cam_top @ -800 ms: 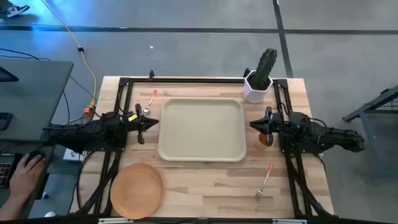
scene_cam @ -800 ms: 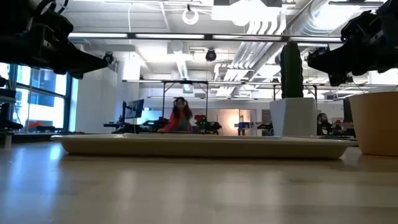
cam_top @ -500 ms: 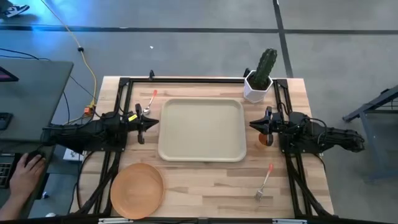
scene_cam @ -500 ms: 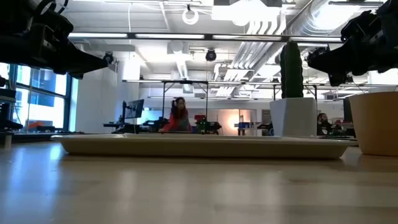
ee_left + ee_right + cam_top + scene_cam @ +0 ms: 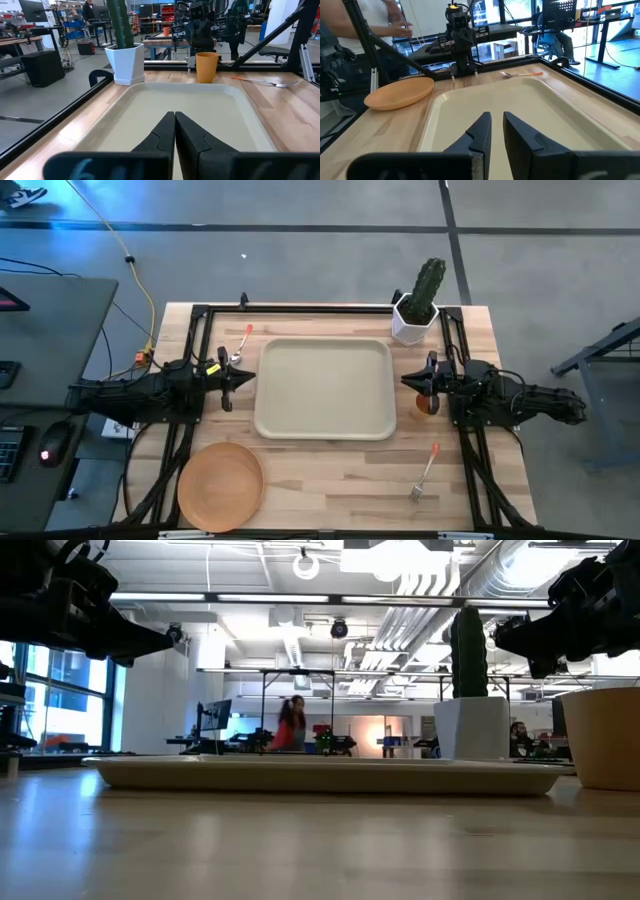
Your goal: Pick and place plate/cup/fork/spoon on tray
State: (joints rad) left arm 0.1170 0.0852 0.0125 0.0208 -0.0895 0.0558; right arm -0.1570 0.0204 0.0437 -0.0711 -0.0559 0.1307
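Two grippers flank tray, left jaws closed, right jaws slightly parted, empty.

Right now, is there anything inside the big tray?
No, the tray holds nothing; its whole floor shows bare from above. The plate, cup, fork and spoon all lie outside it on the table.
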